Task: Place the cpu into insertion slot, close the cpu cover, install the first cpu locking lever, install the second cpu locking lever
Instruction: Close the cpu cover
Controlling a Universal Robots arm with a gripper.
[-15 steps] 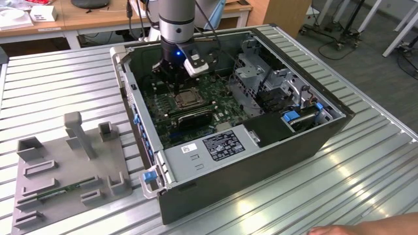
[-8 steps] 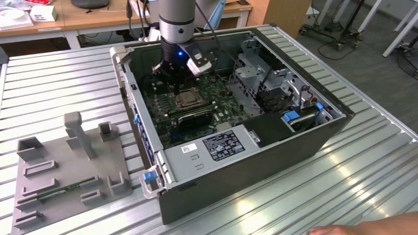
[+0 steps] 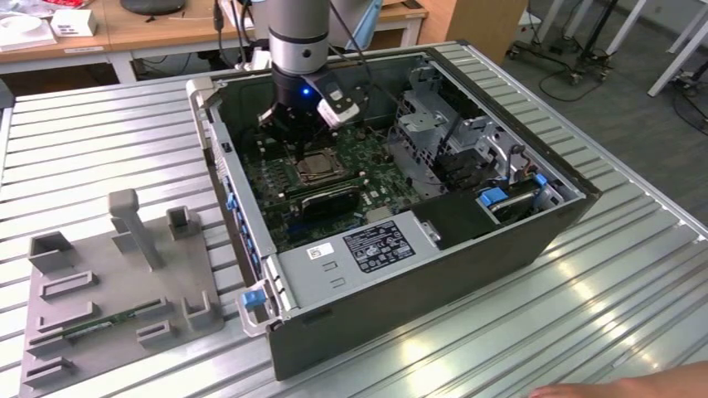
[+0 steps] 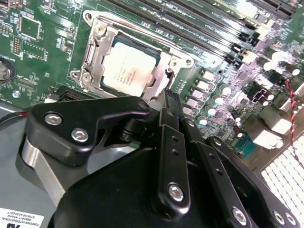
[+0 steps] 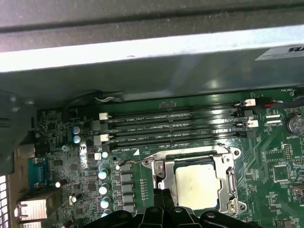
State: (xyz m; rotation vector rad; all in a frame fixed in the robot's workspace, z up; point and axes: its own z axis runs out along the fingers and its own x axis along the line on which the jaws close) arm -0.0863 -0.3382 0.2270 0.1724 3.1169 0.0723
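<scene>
Centre-left of the exterior view, the cpu point(image 3: 317, 168) sits in the insertion slot point(image 3: 298, 176), cpu cover point(image 5: 160, 176) down over it. Gripper point(image 5: 164, 194) hangs just beside it, fingers closed together, nothing held. Risk: tips snagging the cover edge or nearby caps point(image 5: 102, 175) — clearance looks tight. Lower centre, a white label point(image 3: 374, 246) — print left unread.

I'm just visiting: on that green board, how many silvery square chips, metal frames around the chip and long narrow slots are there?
cpu: 1
cpu cover: 1
long memory slots: 8
Total: 10
</scene>
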